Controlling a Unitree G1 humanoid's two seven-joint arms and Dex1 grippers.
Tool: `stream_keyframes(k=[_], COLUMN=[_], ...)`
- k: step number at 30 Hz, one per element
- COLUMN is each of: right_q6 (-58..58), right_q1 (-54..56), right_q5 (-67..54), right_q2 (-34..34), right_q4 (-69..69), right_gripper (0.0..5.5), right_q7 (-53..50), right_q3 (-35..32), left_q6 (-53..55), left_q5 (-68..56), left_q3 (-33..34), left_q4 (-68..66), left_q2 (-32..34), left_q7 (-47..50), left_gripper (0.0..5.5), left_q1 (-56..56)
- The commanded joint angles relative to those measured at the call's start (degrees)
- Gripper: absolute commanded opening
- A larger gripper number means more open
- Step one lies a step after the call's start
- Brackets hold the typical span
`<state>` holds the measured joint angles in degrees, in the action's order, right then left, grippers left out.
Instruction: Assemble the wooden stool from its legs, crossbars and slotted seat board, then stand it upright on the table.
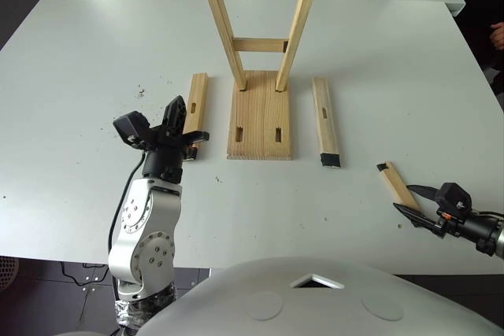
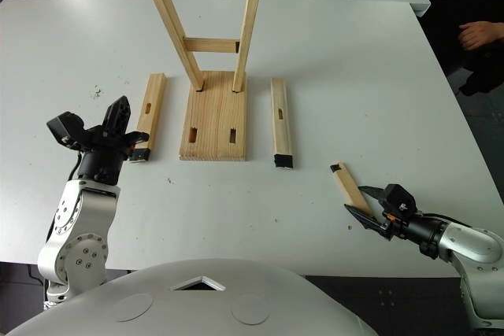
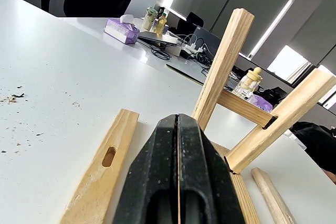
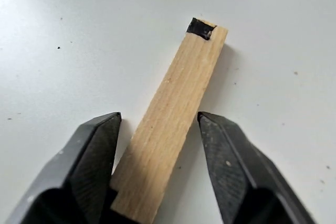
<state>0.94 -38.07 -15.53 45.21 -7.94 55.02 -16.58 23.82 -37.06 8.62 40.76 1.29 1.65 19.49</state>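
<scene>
At the lower right of the head view, the right gripper (image 4: 157, 118) sits low over the table (image 1: 79, 76). Its jaws are wide and straddle the near end of the loose crossbar (image 1: 395, 185), with a gap showing at each fingertip. At the lower left, the left gripper (image 3: 177, 129) has its jaws pressed together on nothing, well above the near end of the left loose leg (image 1: 195, 104).

The bar lies slightly skewed between the right pads and would be taken close to its end. Closing there may twist it or let the far end droop. The shut left fingers are too high to nudge the leg below them. A knock to the seat board (image 1: 258, 116) might rock the standing frame in its slots.

Count:
- One seat board lies at the centre, with two empty slots at its near end.
- There are four legs. Two stand upright in the far slots (image 1: 226, 33) (image 1: 294, 33), and two lie flat, the second to the board's right (image 1: 324, 120).
- There are two crossbars: one joins the upright pair (image 1: 260, 45) and one lies loose.
</scene>
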Motion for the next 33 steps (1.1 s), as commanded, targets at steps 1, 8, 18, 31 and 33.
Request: stream_keyframes(k=[1,8,18,31,33], right_q6=[-2.18,-6.44,1.16,43.71,44.98], right_q1=[-3.05,-3.62,8.33,53.14,57.9], right_q5=[5.17,6.57,0.27,-34.22,-38.21], right_q2=[0.38,0.79,-4.42,-18.49,-21.6], right_q4=[8.1,16.07,16.06,5.1,5.31], right_gripper=[2.09,1.33,1.32,1.31,1.31], right_q7=[-0.53,-1.58,-7.43,-23.79,-25.17], right_q3=[1.44,3.05,7.6,3.58,1.93], left_q6=[0.09,0.18,1.66,8.47,11.55], left_q5=[0.48,0.78,0.18,-17.13,-22.66], left_q3=[-0.69,-1.43,-0.55,5.96,5.58], left_q4=[0.4,0.7,-0.86,-8.73,-12.66], left_q2=[-0.23,-0.27,1.62,10.76,12.34], left_q7=[0.65,0.89,0.62,-5.35,-8.19], left_gripper=[0.0,0.0,0.0,0.0,0.0], left_q1=[0.06,0.62,-3.35,-24.4,-31.71])
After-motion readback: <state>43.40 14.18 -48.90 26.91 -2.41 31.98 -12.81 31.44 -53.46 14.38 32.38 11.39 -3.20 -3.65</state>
